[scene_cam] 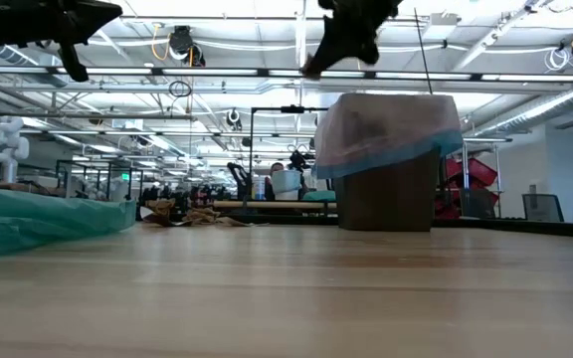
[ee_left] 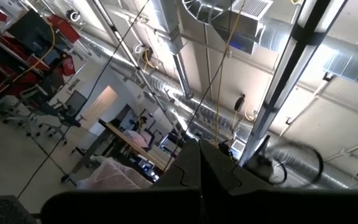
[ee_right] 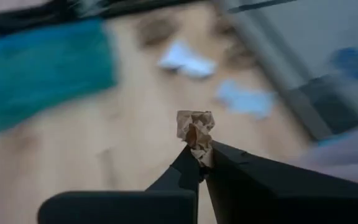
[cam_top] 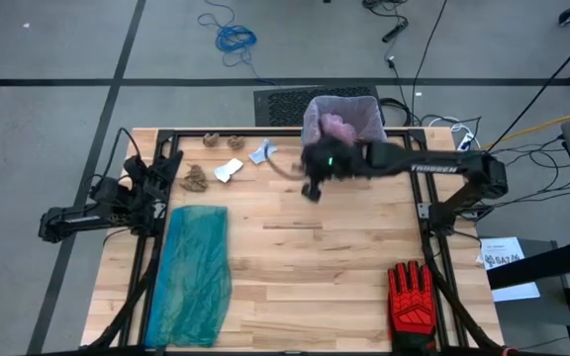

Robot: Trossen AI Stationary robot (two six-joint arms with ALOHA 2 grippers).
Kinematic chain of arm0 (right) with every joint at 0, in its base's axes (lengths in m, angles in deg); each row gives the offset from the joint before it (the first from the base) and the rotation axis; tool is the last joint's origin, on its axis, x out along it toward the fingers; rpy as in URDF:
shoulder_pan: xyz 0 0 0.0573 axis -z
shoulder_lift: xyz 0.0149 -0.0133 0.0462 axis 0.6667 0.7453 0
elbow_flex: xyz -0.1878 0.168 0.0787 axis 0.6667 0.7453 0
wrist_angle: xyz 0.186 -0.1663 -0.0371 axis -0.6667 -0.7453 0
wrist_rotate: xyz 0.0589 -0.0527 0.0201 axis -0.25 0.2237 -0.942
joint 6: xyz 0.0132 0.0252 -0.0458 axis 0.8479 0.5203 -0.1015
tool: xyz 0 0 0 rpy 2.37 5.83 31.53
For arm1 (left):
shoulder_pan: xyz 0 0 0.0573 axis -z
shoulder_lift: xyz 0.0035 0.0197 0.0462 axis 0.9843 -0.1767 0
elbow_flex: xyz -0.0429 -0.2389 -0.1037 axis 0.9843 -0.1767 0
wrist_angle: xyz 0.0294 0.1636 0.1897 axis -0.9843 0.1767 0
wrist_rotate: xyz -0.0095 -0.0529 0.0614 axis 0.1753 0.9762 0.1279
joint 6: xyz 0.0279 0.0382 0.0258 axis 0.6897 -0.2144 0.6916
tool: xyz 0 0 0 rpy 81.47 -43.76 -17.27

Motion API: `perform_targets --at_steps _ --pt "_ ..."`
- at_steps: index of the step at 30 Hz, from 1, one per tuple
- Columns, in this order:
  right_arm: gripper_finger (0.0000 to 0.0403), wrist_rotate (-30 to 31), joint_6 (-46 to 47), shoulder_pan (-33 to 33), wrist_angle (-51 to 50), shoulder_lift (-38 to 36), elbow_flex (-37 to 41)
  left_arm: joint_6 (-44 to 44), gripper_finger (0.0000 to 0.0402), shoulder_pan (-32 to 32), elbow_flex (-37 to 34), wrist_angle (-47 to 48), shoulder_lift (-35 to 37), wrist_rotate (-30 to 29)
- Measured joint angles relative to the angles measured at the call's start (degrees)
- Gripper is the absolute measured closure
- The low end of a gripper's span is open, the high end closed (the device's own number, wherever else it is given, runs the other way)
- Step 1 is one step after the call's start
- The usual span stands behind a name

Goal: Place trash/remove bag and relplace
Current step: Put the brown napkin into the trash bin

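My right gripper (ee_right: 199, 155) is shut on a small crumpled wad of brown paper (ee_right: 194, 127), high above the table, near the bin (cam_top: 342, 121). In the high view it is a dark blur (cam_top: 311, 188). The bin stands at the table's far edge, lined with the pinkish bag (scene_cam: 386, 134), whose blue rim hangs over the outside. More trash lies on the far left of the table: brown wads (cam_top: 196, 178), a white scrap (cam_top: 228, 170) and a pale-blue scrap (cam_top: 261, 151). My left gripper (ee_left: 201, 168) is shut and empty. It waits folded at the table's left edge (cam_top: 151, 183), pointing up. My right gripper pinches the wad's lower end (ee_right: 201, 149) between its two fingertips. Most of the wad sticks out beyond the tips. The wad is lifted clear of the table.
A teal-green plastic bag (cam_top: 191, 272) lies flat along the table's left side. A red-and-black glove (cam_top: 411, 302) lies at the near right corner. Bare wood fills the middle of the table (cam_top: 315, 267). A black frame rail (cam_top: 428, 227) runs along each side.
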Motion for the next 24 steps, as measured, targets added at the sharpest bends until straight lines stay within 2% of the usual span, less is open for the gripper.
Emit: perform_targets --at_steps 4,10,15,20,24 --pt "0.0402 5.14 -0.89 6.64 -7.44 -0.04 -7.10 -0.89 0.0402 0.01 2.05 -0.06 -0.69 0.01" --pt "0.0403 4.51 1.27 17.97 -19.06 0.16 -8.91 -1.24 0.0402 0.00 7.53 2.54 -5.54 0.58" --pt "0.0393 3.76 4.79 24.43 -22.40 0.63 -8.90 1.96 0.0402 -0.01 15.65 13.15 -14.60 3.42" --pt "0.0338 -6.62 9.18 28.38 -22.36 0.59 -8.90 7.83 0.0402 -0.06 25.94 27.92 -26.15 3.58" --pt "0.0268 -9.13 11.30 29.10 -22.27 0.57 -8.90 12.06 0.0402 -1.53 33.67 40.49 -34.16 3.47"
